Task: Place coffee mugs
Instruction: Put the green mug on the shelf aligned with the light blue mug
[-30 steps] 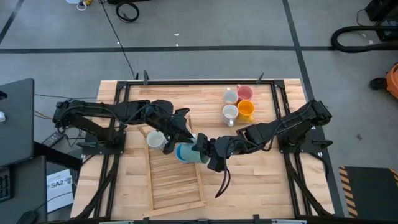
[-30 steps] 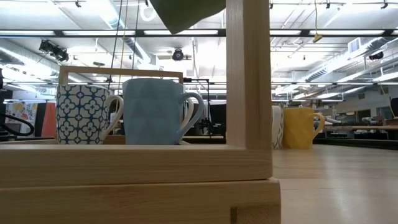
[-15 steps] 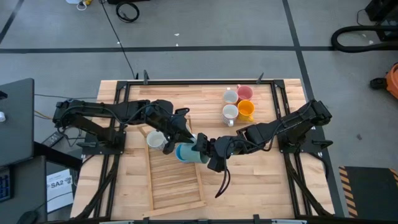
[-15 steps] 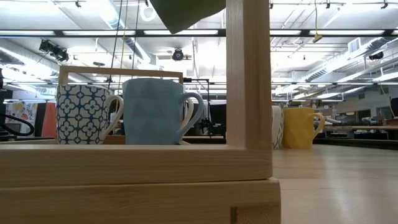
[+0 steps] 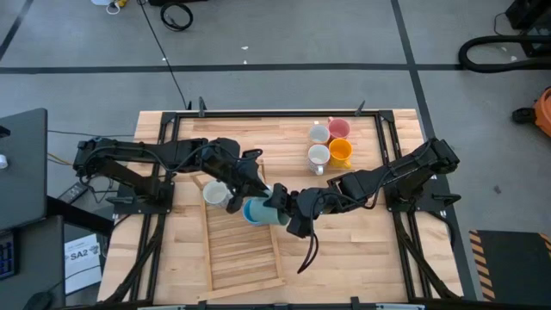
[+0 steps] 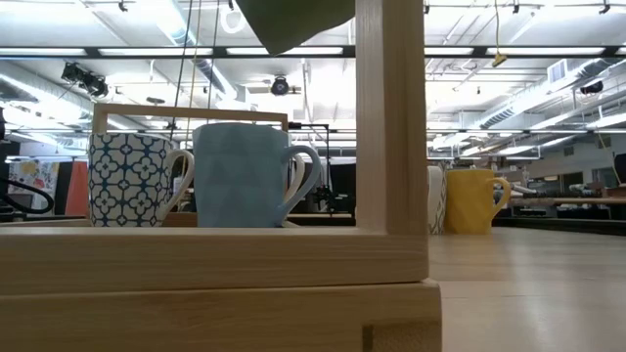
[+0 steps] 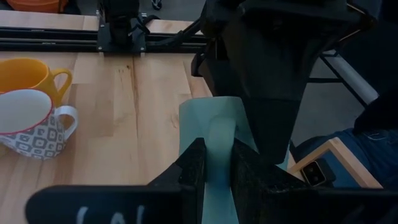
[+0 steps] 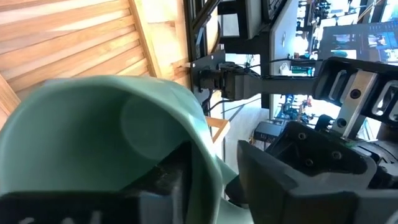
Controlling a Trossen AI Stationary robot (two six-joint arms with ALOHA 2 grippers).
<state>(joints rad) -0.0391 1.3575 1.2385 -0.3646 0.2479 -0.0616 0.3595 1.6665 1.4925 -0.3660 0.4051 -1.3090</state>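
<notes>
The left gripper [image 5: 255, 193] pinches the rim of the teal-green ceramic mug [image 5: 256, 211], held above the slatted wooden tray [image 5: 245, 254] that holds 1 patterned white mug [image 5: 215, 193]. The right gripper [image 5: 281, 207], alongside, looks unmoved; I cannot tell its opening, so release seems imminent.

**Four cameras, one shared mug**

The high view looks straight down on the whole counter [image 5: 362, 224] and both arms. The low view sits at counter height behind a wooden rack [image 6: 391, 127], facing level into the room. Each wrist view looks along its own arm from very close. All four share the teal mug [image 5: 256, 210], which fills much of the right wrist view and hangs at the top edge of the low view.
</notes>
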